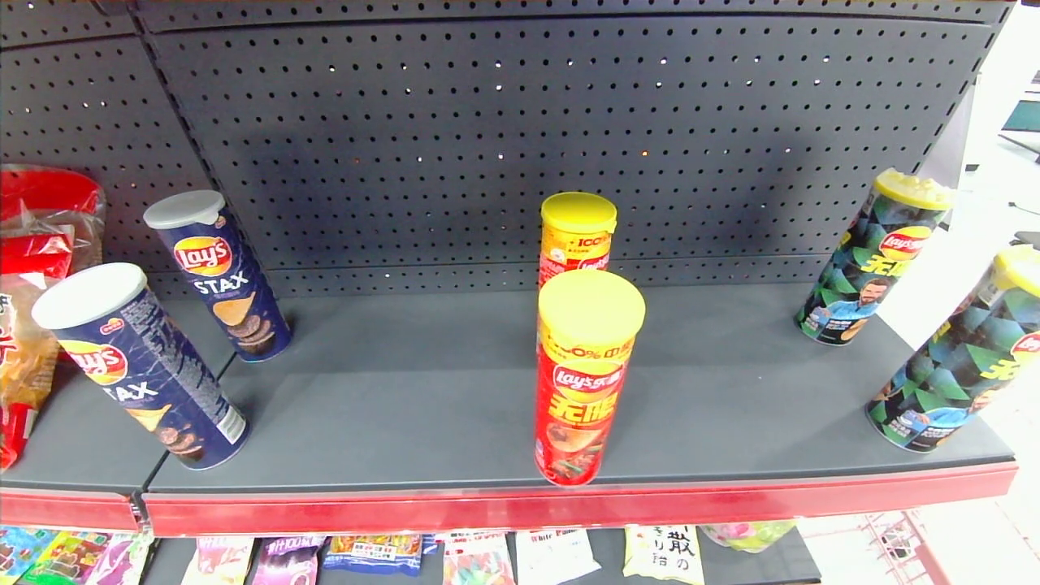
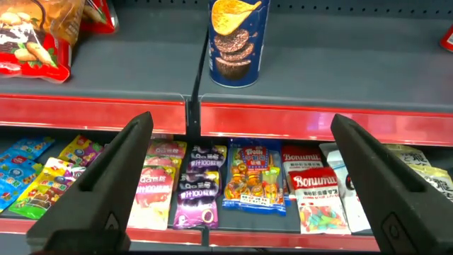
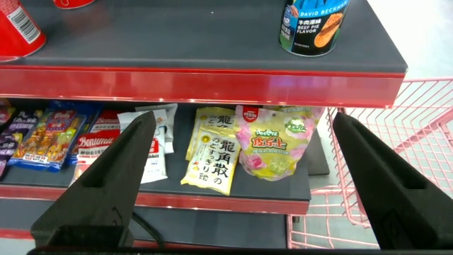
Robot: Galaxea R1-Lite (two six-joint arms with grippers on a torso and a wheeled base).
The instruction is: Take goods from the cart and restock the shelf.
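Left gripper [image 2: 242, 122]: spread wide, nothing between the fingers. Facing the red front lip of the shelf [image 1: 455, 406], with the front blue can [image 2: 237, 42] above it on the shelf.

Right gripper [image 3: 244, 117]: also spread wide, nothing held. Facing the lower shelf [image 3: 269, 180], with the front green can [image 3: 311, 25] above and the pink wire cart [image 3: 417, 134] just beside that shelf's end. Cart contents: cannot tell.

On the shelf: six cans, all upright, in three pairs well apart, each pair one behind the other.
- Left: front blue can near the lip; rear blue can [image 1: 219, 276] close to the pegboard back panel [image 1: 487, 122]. White lids.
- Middle: front red can [image 1: 585, 382] at the lip; rear red can [image 1: 577, 231] directly behind it. Yellow lids.
- Right end: front green can near the lip; rear green can [image 1: 873, 260] farther back. Yellow lids.

Far left, on the neighbouring shelf section: snack bags [image 1: 32, 284], just beside the front blue can.

Lower shelf: a row of flat sweet packets [image 2: 248, 177] lying side by side.
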